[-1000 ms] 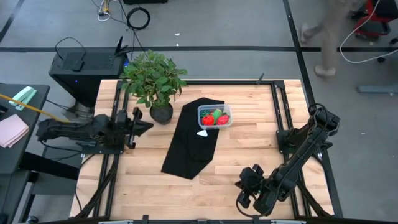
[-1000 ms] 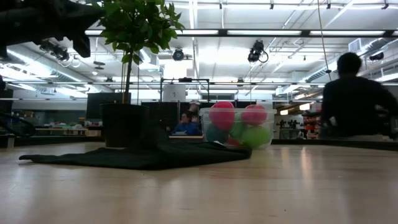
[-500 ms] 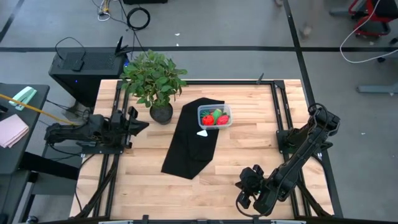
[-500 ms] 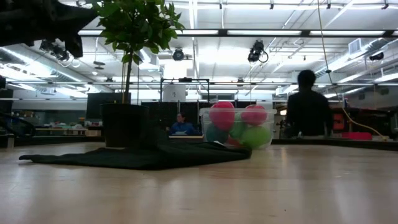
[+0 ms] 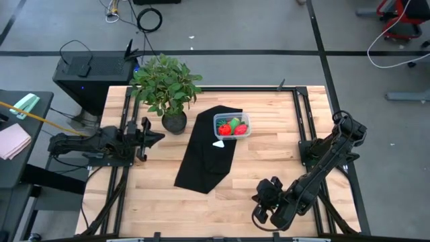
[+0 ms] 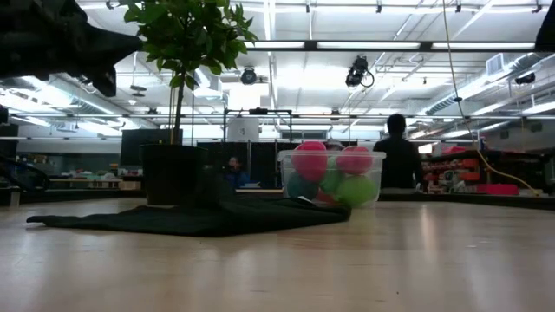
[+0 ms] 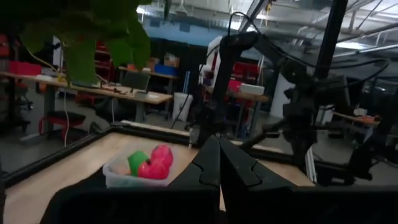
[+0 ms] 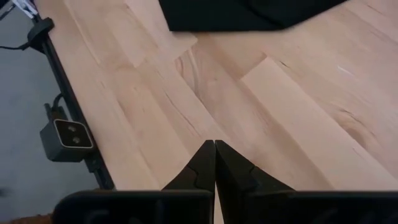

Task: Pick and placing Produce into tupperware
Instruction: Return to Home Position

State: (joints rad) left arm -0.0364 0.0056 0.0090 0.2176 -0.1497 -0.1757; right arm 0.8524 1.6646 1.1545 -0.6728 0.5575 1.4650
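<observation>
Left gripper point(image 5: 152, 134), closed empty at middle left, is hovering beside the plant point(image 5: 166, 86); we are risking clipping leaves; right gripper point(image 5: 262, 208) closed lower right.

The high view looked straight down on the tabletop point(image 5: 269, 158). The low view faced level across it; both caught the tupperware point(image 5: 215, 126).

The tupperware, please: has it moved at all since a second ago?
No. In the high view the tupperware keeps its place at the black cloth's right edge, to the right of the plant pot.
</observation>
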